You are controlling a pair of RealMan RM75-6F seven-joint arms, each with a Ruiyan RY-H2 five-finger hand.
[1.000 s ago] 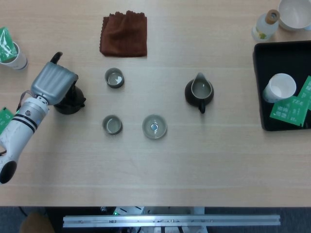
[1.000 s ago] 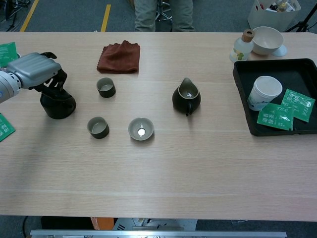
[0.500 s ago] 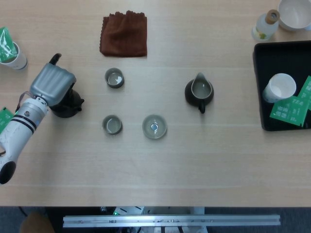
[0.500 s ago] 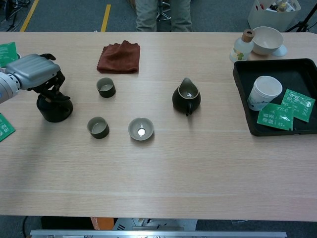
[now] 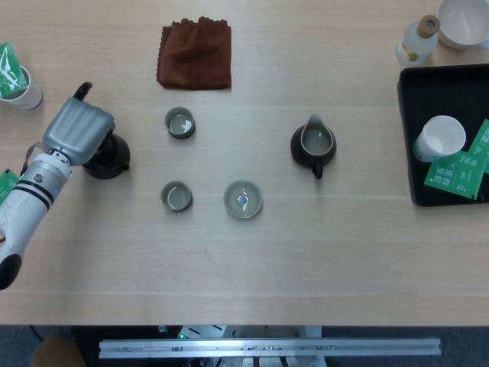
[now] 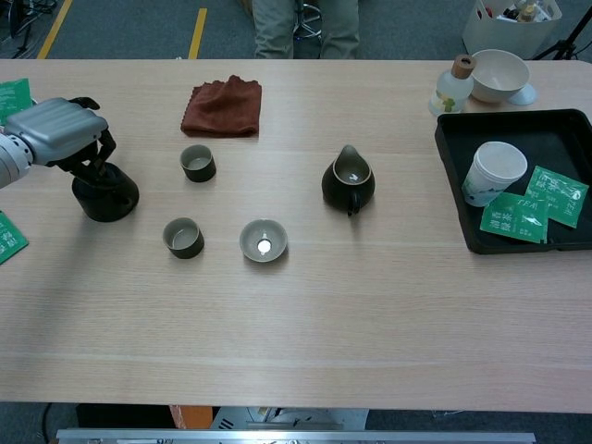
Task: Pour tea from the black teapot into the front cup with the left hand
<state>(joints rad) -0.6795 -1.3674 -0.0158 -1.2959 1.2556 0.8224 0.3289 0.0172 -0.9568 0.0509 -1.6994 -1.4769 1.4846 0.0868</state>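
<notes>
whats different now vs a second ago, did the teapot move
Slightly. The left hand, on top of the black teapot throughout, has drifted a little toward the table's left edge and far side, and the teapot went with it. Whether it is off the table I cannot tell. The front cup, the other cup, the pitcher and the brown cloth stayed put.

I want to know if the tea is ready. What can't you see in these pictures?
- Black teapot: both views, the left hand covers its top; tea and grip unseen.
- Front cup: too small to tell whether it holds tea.
- Right hand: in neither view.
- Green packet: chest view, cut by the left edge.
</notes>
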